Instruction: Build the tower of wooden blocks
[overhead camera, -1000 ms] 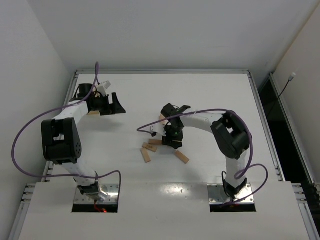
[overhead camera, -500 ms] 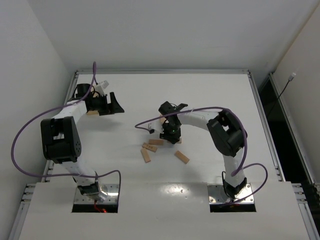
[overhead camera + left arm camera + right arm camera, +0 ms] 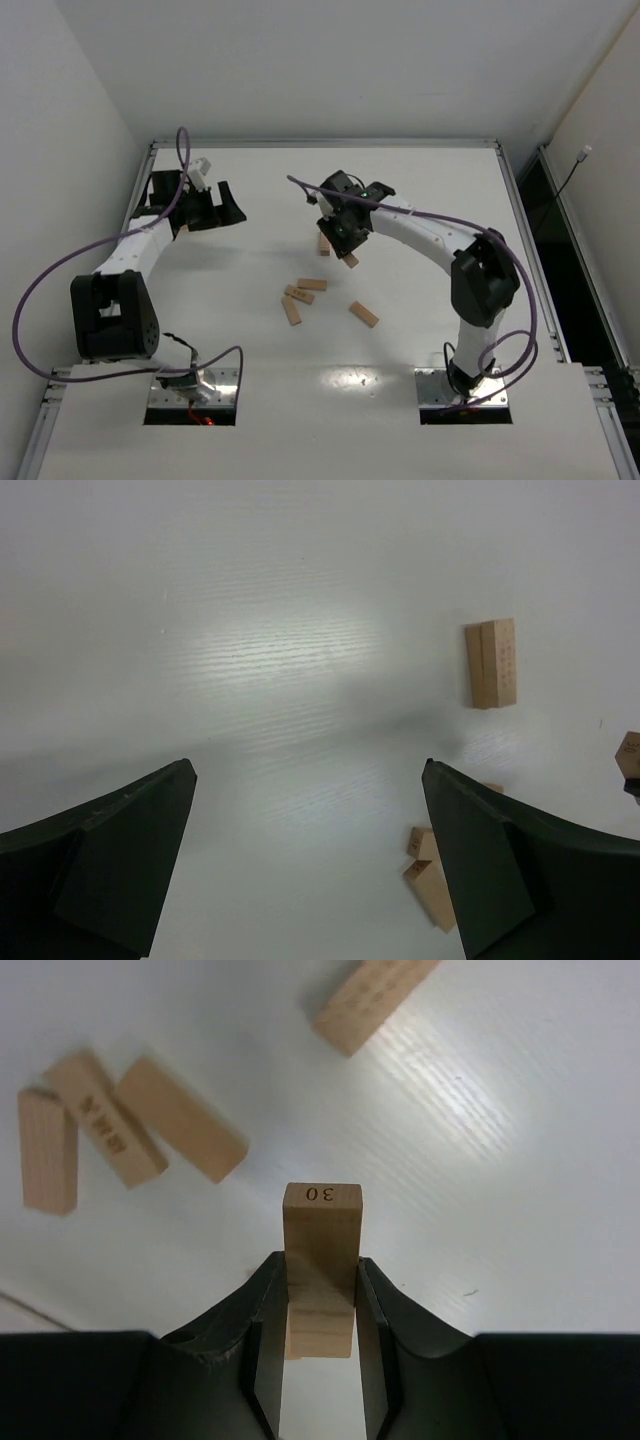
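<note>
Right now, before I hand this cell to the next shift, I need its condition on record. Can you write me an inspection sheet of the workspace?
Surface: white table, no spills or marks seen.
Job's things: no tower stacked yet; two blocks lie side by side; four loose blocks are scattered nearer the arm bases; a numbered block is held off the table.
Clutter: nothing seen.
Grippers: left gripper open, holding nothing; right gripper shut on the numbered block.
Cables: purple cables loop along both arms, clear of the blocks.
Surroundings: white walls; a dark gap beside the table's right edge.
</note>
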